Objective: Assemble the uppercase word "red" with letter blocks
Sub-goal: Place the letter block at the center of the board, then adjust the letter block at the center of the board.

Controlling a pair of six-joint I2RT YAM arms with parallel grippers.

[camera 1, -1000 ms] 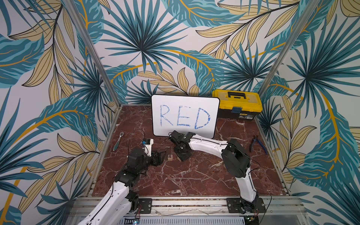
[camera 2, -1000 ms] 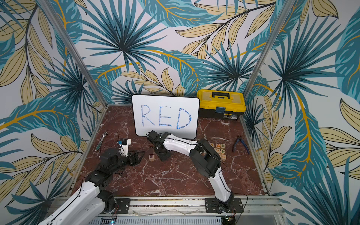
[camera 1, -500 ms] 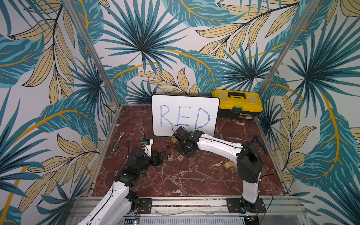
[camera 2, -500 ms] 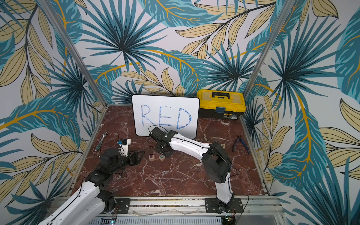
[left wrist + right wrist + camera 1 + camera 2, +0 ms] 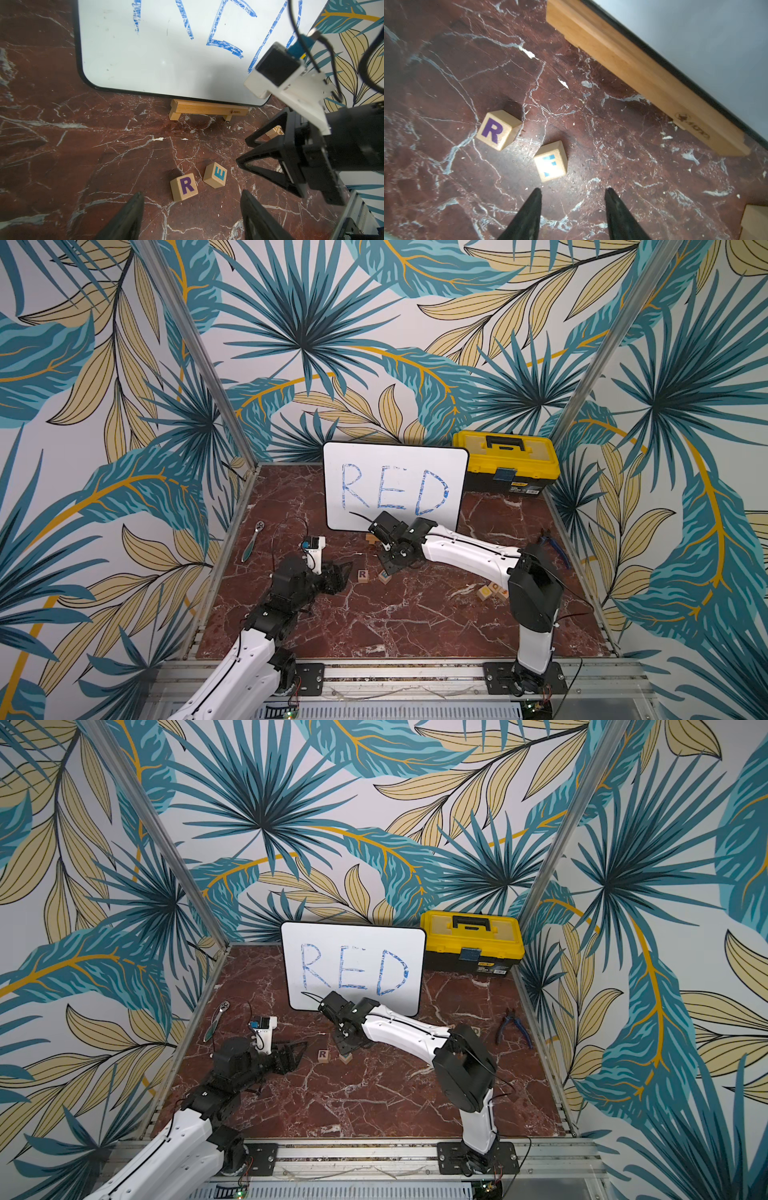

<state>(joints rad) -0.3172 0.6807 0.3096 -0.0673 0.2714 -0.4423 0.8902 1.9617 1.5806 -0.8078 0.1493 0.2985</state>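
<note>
Red marble tabletop (image 5: 415, 622), leaf-print walls (image 5: 374, 344). R block (image 5: 185, 187), E block (image 5: 551, 164) adjacent, not touching. Right hand (image 5: 572, 189) open, empty, just short of E block; left hand (image 5: 191, 192) open, empty, by R block.

Top views high, frontal, downward; wrist cameras close, both on R block (image 5: 184, 187).

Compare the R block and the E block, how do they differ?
The R block bears a purple letter; the E block a teal one. The R block sits roughly square to the whiteboard; the E block is turned askew. The E block lies nearer the right gripper; the R block farther. Both are pale wooden cubes, letters up, not touching.
</note>
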